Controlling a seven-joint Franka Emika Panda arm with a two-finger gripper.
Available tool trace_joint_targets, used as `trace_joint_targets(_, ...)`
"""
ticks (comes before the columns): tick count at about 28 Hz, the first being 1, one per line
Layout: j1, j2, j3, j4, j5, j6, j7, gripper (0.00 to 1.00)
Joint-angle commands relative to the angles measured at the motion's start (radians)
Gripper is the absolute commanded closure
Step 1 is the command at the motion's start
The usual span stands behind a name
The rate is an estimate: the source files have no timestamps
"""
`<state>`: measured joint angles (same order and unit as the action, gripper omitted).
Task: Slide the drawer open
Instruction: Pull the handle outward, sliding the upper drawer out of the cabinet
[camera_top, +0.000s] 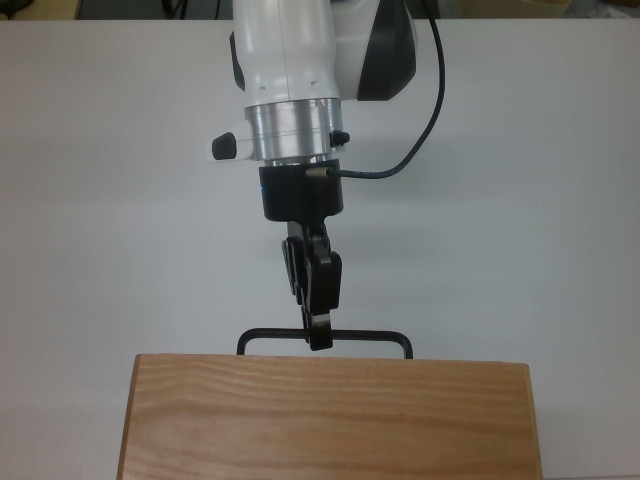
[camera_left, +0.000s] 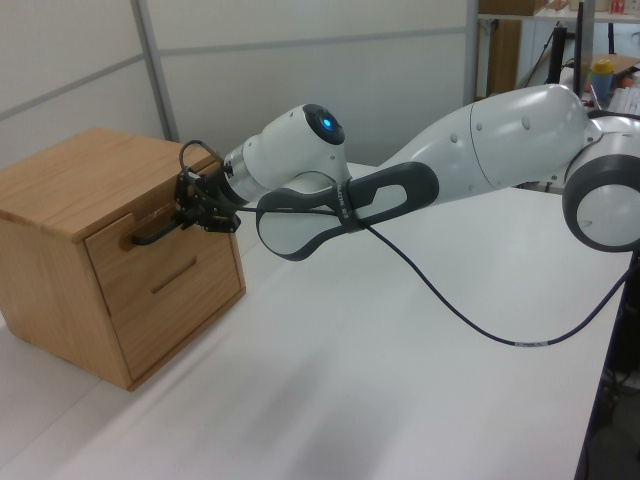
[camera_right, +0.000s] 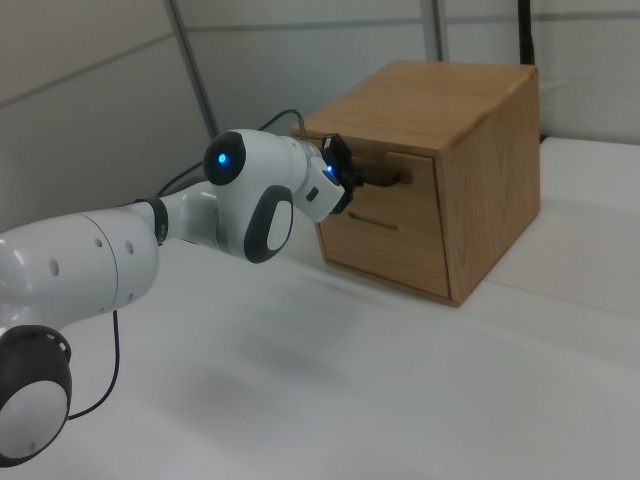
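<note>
Drawer: we see the upper drawer of the wooden cabinet, which sits on the white table; its front is nearly flush, so we judge it barely opened.
Handle: the black bar handle stands off the front, leaving room for a finger behind it.
End effector: ours meets the bar near mid-span, seemingly clamped on it, so the pull stays straight.
Arm: stretched level, in line with the drawer's travel.
</note>
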<state>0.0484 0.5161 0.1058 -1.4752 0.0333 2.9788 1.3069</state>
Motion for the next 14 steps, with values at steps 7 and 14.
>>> trace_joint_targets(7,0.018,-0.126,-0.006,-0.086,-0.007,-0.043,-0.014,1.00)
trace_joint_targets(14,0.018,-0.189,-0.009,-0.106,-0.007,-0.190,-0.015,1.00)
